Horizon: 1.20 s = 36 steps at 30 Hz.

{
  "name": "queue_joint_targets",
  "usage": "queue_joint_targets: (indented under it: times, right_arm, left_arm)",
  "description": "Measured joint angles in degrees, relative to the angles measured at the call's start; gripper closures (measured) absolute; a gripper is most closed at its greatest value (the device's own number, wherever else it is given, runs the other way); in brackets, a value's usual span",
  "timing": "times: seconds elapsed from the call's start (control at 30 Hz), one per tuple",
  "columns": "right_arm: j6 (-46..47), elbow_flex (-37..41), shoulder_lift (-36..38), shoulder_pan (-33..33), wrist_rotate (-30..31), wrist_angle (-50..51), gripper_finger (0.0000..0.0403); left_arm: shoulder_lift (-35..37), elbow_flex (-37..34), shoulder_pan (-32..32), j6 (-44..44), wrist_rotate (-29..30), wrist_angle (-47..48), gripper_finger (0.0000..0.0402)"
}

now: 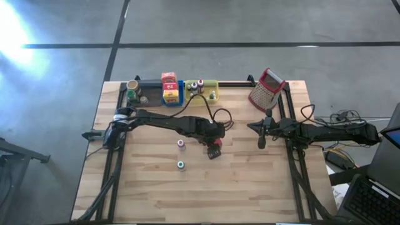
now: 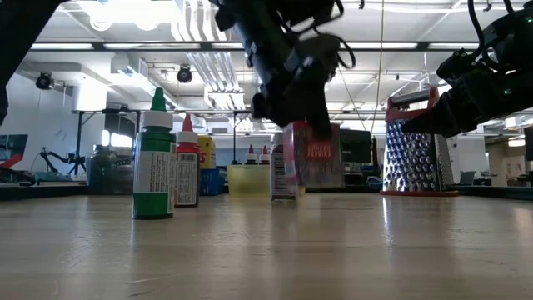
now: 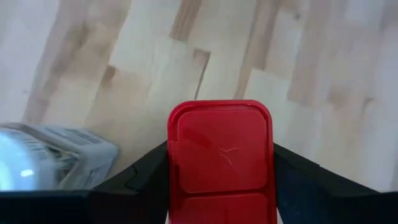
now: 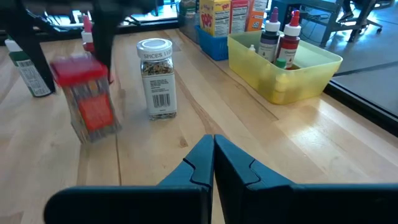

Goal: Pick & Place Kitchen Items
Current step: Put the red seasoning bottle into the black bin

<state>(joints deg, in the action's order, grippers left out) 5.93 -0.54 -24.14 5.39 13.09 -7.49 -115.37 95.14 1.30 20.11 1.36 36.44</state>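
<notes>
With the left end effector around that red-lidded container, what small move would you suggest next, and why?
Probably a short straight lift. The left end effector has its fingers either side of the red-lidded container, which sits tilted near the table. The spice jar stands close beside it, so moving sideways first might knock it.

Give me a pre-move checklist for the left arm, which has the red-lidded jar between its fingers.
1. Left gripper closed on the red-lidded jar: ok.
2. Jar level in the grip: not ok, it tilts in the right wrist view.
3. Jar clear of the table: cannot tell.
4. Spice jar standing apart from the held jar: ok.
5. Right gripper shut and waiting at the table's right side: ok.
6. Room in the yellow tray: ok, part looks bare.
</notes>
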Motion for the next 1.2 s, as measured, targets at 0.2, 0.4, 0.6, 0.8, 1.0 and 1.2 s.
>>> queue_joint_targets:
  times: [0.2, 0.4, 0.6, 0.8, 1.0, 1.2]
  right_arm:
    - [0.0, 0.0, 0.0, 0.0, 0.0, 0.0, 0.0394]
    - [0.0, 0.0, 0.0, 0.0, 0.0, 0.0, 0.0394]
    - [0.0, 0.0, 0.0, 0.0, 0.0, 0.0, 0.0394]
    - [0.0, 0.0, 0.0, 0.0, 0.0, 0.0, 0.0394]
    - [0.0, 0.0, 0.0, 0.0, 0.0, 0.0, 0.0394]
    - [0.0, 0.0, 0.0, 0.0, 0.0, 0.0, 0.0394]
  left_arm:
    - [6.8, 0.1, 0.2, -1.9, 5.1, 0.5, 0.0176]
    - [17.2, 0.1, 0.5, -5.3, 19.3, 2.1, 0.0171]
    - [28.2, -3.0, -1.9, -8.2, 32.8, 3.7, 0.0171]
    - [37.2, -8.5, -11.3, -6.5, 34.2, 4.4, 0.0171]
    - [43.8, -15.7, -24.7, -2.3, 31.7, 5.3, 0.0171]
    - [45.5, -20.6, -36.8, 1.2, 23.2, 5.7, 0.0170]
